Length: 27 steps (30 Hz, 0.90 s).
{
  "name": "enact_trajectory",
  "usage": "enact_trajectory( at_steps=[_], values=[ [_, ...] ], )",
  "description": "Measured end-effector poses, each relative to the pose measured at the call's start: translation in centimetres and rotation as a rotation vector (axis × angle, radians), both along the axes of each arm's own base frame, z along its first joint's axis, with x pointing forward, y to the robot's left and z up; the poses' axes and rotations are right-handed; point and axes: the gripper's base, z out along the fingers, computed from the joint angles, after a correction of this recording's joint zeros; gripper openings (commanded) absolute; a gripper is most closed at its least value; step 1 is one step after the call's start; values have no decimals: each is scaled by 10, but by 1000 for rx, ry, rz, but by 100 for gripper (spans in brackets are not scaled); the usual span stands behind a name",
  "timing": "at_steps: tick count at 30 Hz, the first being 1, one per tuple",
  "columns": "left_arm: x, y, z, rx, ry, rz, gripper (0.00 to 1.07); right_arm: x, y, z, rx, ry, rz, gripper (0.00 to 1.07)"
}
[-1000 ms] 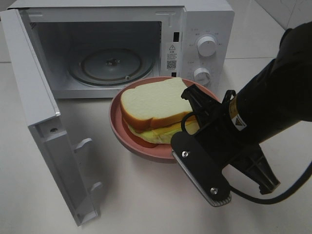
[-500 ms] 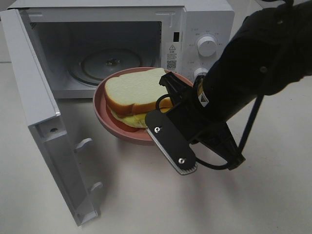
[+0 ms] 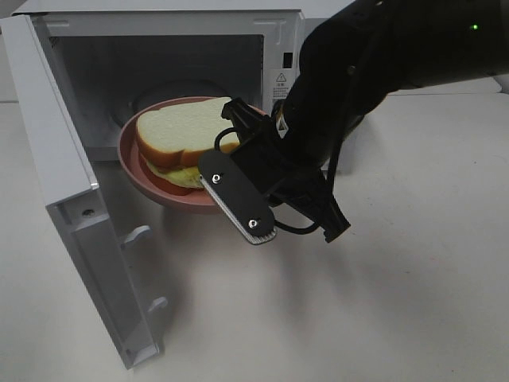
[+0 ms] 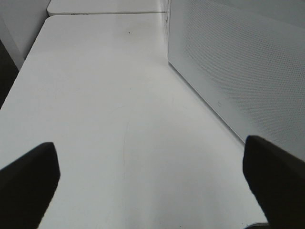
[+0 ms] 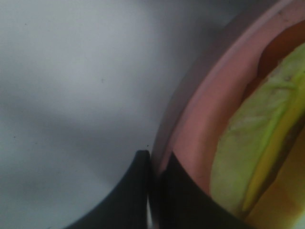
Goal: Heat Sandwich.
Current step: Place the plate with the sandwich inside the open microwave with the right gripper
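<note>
Pinching pink plate [image 3: 159, 188] rim, right fingers [image 5: 183, 202] clenched, sandwich [image 3: 179, 131] partly hidden behind them, left fingers [image 4: 28, 179] spread apart.

**White tabletop, one appliance standing on it**

The pale, smooth tabletop [image 3: 398, 302] carries a white microwave [image 3: 159, 22] at its far left. The microwave's door [image 3: 64, 199] is swung wide open over the surface towards the near edge. A soft grey shadow falls on the tabletop in front of the microwave. A seam crosses the tabletop farther back.
</note>
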Motion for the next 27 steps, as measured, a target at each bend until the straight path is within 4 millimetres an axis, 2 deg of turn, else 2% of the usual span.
enact_trajectory(
  at_steps=[17,27],
  values=[
    [0,0,0,0,0,0,101,34,24,-4,-46,18,5,1],
    [0,0,0,0,0,0,101,59,47,-1,-30,-8,7,1]
  ],
)
